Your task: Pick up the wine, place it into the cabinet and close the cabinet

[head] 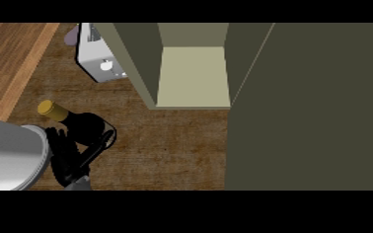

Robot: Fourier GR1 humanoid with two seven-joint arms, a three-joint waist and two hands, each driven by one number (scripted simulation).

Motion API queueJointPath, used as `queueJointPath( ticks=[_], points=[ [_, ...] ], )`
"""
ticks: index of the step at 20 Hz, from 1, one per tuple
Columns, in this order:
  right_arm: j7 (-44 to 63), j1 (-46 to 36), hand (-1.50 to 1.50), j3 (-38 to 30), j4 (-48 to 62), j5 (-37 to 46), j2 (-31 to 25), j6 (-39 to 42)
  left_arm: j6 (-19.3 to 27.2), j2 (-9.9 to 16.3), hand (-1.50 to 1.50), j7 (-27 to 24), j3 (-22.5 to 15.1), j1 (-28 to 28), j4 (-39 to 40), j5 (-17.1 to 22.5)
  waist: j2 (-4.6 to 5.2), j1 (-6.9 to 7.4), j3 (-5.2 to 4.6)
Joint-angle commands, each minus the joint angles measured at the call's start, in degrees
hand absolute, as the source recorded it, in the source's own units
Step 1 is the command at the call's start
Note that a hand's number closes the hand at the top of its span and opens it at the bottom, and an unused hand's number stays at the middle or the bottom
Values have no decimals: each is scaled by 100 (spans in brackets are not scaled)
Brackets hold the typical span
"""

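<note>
My left hand (pixel 69 150) curled around a dark wine bottle (pixel 82 123) with a gold cap. I could read no label. The cabinet (pixel 191 76) stood open.

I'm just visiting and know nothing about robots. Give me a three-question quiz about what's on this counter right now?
1. True or false: the dark glass wine bottle with the gold cap already stands inside the olive-green cabinet.
2. Which is curled around the bottle? A) left robot hand B) right robot hand
3. Fill in: the cabinet's door is ____.

Key
1. False: the bottle is out in the robot's hand, near the white toaster.
2. A; no right hand shows.
3. Open.
</note>
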Motion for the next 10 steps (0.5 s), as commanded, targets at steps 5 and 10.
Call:
queueJointPath(
  ticks=[5,10],
  points=[
    [-219,702,-150,131,-333,-30,178,211,-811,154,-150,-1003,360,-642,1625,366,3,-28,-1],
    [2,-165,-150,-501,308,-440,-150,106,-1137,-6,150,-1040,170,-57,1131,440,0,21,1]
  ],
)
